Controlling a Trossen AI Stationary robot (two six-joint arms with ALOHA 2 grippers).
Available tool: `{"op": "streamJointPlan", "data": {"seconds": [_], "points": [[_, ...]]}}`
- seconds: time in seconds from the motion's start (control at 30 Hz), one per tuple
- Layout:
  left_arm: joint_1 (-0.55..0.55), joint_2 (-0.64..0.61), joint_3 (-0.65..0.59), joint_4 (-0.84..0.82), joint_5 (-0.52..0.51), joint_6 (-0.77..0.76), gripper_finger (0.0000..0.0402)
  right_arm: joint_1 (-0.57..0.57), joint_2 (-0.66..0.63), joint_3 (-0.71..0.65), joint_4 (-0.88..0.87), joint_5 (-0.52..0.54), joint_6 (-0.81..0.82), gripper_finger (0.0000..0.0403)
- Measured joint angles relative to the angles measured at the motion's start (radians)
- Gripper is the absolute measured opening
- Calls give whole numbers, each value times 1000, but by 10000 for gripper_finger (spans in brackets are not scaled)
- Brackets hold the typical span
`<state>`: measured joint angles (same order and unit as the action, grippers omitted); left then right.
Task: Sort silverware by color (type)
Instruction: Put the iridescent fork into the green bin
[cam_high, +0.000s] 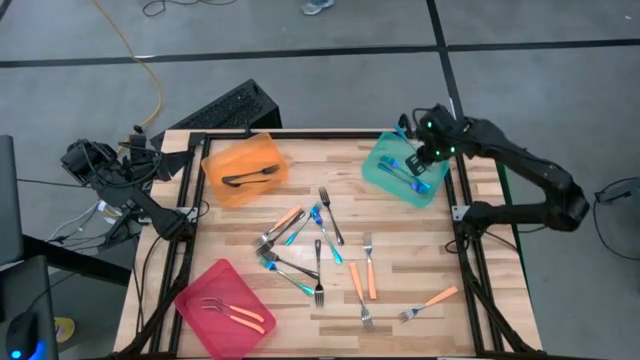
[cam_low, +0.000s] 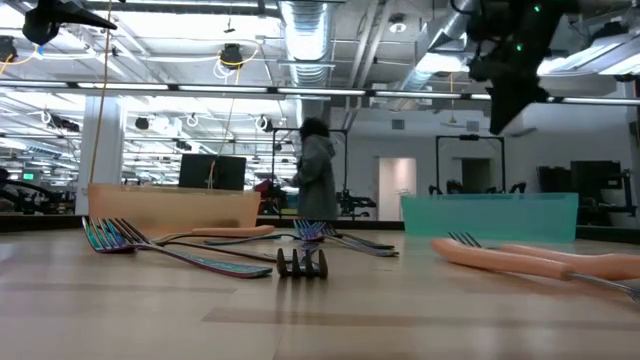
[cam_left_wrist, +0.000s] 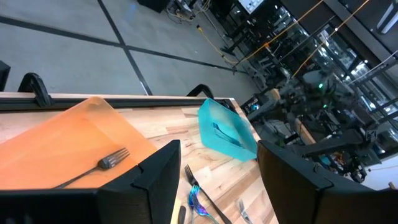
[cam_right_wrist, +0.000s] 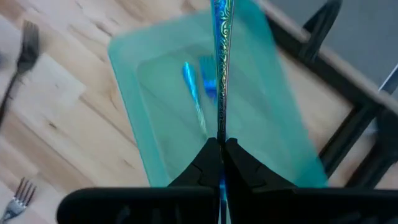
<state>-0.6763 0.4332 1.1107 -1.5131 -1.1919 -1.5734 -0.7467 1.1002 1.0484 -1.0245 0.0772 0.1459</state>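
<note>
The silverware is forks. My right gripper (cam_high: 432, 158) hangs over the teal tray (cam_high: 405, 172) at the far right, shut on a blue-handled fork (cam_right_wrist: 220, 62). Another blue fork (cam_right_wrist: 194, 93) lies in that tray. Several forks with orange, blue and dark handles lie loose mid-table (cam_high: 318, 250). A dark fork (cam_high: 250, 178) lies in the orange tray (cam_high: 228, 160). Orange-handled forks (cam_high: 235, 312) lie in the pink tray (cam_high: 200, 285). My left gripper (cam_left_wrist: 217, 180) waits open beyond the table's far left corner, facing the orange tray. My right gripper pinches the fork's blue patterned handle (cam_right_wrist: 221, 134) between its two fingertips, slanting down from above. The handle runs on ahead of the fingers, in line with them, and leaves the wrist picture. The fork is lifted clear above the teal tray.
A black frame rail (cam_high: 300, 133) runs along the table's far edge and down both sides. A black box stands on the floor beyond the far edge. In the low view a person (cam_low: 317, 180) stands far back in the room.
</note>
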Motion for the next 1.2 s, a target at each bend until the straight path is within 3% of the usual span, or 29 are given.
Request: {"op": "streamJointPlan", "data": {"seconds": [0.5,0.67,0.93,1.2], "points": [[0,0,0,-17,-29,0,197,0,-32,-355,360,-1,85,27],[0,0,0,-26,-33,0,197,0,-31,-449,502,-48,98,27],[0,0,0,-33,-36,24,197,7,-17,-516,554,-51,108,27],[0,0,0,-47,-46,25,197,71,132,-516,576,-38,43,30]]}}
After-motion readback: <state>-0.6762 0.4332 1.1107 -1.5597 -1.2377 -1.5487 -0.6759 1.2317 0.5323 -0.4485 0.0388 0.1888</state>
